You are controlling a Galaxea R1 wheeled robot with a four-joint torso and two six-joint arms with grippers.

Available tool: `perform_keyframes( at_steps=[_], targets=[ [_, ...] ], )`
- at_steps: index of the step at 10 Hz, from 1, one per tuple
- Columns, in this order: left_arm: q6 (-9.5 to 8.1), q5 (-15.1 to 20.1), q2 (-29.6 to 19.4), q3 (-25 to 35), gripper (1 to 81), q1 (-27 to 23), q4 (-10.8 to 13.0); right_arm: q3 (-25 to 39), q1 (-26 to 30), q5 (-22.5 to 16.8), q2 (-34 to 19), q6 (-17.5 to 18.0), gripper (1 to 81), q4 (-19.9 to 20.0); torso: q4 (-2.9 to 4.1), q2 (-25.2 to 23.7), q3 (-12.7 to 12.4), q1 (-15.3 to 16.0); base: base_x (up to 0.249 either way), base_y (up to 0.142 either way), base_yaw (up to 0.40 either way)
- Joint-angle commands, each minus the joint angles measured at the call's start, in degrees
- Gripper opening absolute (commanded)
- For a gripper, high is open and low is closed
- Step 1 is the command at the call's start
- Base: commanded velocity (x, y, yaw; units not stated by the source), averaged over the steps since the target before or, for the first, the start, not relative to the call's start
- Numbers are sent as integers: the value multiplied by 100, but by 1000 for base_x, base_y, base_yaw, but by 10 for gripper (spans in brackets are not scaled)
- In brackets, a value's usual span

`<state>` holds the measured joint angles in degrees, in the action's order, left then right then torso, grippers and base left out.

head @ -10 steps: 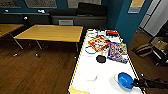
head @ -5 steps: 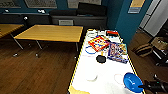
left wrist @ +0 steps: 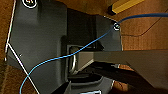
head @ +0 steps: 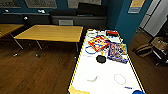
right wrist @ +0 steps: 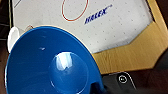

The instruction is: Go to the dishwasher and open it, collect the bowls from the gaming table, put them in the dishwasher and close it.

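Observation:
The gaming table [head: 82, 65] with its white top and yellow rim runs away from me at centre right. A small black bowl [head: 101, 59] sits on the table near the middle, beside a game box. The bright blue bowl [right wrist: 50, 65] hangs tilted over the table's near end, with my right gripper [right wrist: 98, 87] shut on its rim. The same blue bowl [head: 138, 92] peeks in at the bottom edge of the head view. The dishwasher is out of view.
Two colourful game boxes [head: 98, 43] [head: 118, 52] lie on the far half of the table. A white round piece [head: 91, 78] rests near the close end. A yellow-wood table [head: 50, 33] stands to the left over dark wooden floor. Bags [head: 144, 50] lie at the right.
The blue bowl has moved toward the lower right of the head view, off the table's near corner, carried by my right gripper. The table and boxes stay put.

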<state>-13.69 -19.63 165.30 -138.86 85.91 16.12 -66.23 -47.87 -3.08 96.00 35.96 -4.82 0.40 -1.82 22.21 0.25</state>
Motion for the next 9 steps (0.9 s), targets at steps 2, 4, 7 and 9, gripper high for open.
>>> perform_keyframes(
  at_steps=[2, 4, 7, 9],
  targets=[
    [-2, -31, -268, 454, 811, 45, 259, -524, -3070, 3564, -100, -459, 10, -1415, 0, 0, 0, 0, 0, 0, 0],
    [-11, -268, -627, 911, 811, 63, 286, -1544, -3732, 4392, 515, -337, 10, -1881, 0, 0, 0, 0, 0, 0, 0],
    [-37, -348, -1287, 1763, 811, -121, 322, -2776, -4121, 4501, 1474, -107, 10, -2110, 0, 0, -2, -2, 0, 0, 0],
    [-46, -331, -1648, 2177, 811, -306, 322, -3297, -4200, 4501, 1942, 16, 10, -2287, 0, 0, -2, -2, 0, 0, 0]
  ],
)
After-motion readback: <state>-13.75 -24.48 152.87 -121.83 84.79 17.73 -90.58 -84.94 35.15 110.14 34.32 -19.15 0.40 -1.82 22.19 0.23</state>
